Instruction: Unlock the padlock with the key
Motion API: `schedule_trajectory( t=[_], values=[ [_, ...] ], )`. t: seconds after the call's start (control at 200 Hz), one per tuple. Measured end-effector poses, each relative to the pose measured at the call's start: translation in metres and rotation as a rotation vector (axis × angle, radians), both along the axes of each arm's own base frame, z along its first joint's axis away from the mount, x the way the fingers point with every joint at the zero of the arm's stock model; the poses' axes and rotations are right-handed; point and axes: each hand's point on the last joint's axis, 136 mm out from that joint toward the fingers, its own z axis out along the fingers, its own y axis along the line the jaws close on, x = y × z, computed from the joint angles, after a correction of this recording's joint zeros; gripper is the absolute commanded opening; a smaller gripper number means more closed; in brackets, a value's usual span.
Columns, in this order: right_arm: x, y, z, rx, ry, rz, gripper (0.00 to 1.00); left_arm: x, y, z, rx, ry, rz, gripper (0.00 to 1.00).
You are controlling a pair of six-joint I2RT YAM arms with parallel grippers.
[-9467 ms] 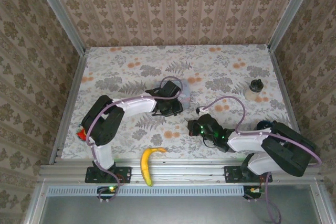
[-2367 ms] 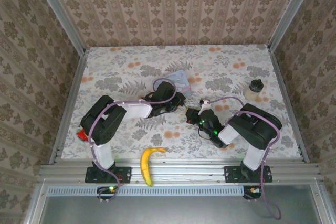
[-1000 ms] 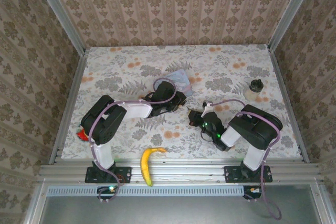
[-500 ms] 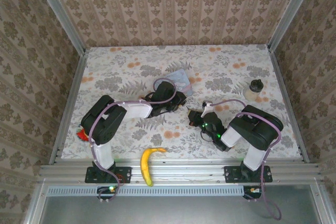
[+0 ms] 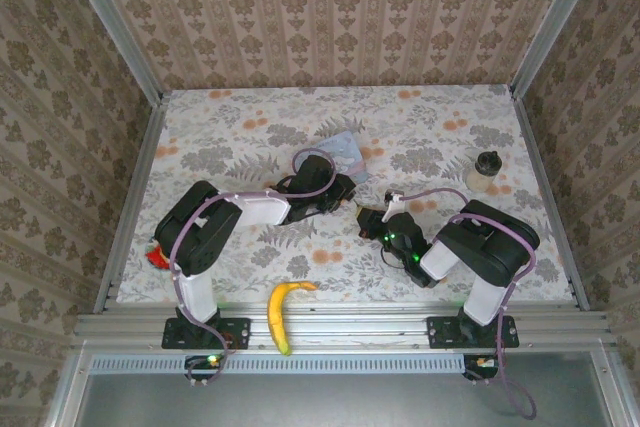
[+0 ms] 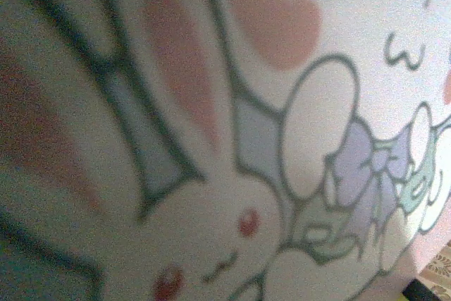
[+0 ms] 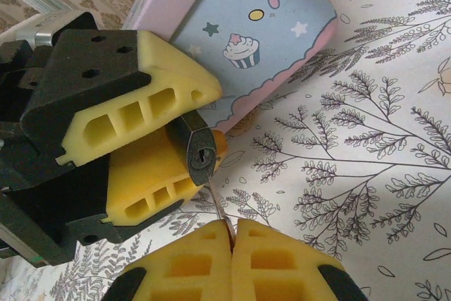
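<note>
Tin point(image 7: 254, 40) crowds left fingers point(image 7: 141, 82) pinching padlock point(image 7: 197, 149); right fingers point(image 7: 183, 266) pinch key point(image 7: 220, 206) pointing at it.

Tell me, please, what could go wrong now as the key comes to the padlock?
1. The thin key is pinched only at its end by the right gripper. If it is slightly off the keyhole, it may slip or bend.
2. The padlock sits near the fingertips of the left gripper, so a push could twist it loose.
3. The cartoon tin lies just behind and may get nudged.
</note>
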Motion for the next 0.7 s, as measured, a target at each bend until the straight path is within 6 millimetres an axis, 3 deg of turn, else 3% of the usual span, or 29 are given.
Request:
schedule_trajectory(
  t=[0.7],
  values=[
    [0.0071, -0.0003, -0.0022, -0.004, 0.001, -0.011, 0.00, 0.0014, -0.0019, 0.0007, -0.011, -0.005, 0.001, 0.00]
  ],
)
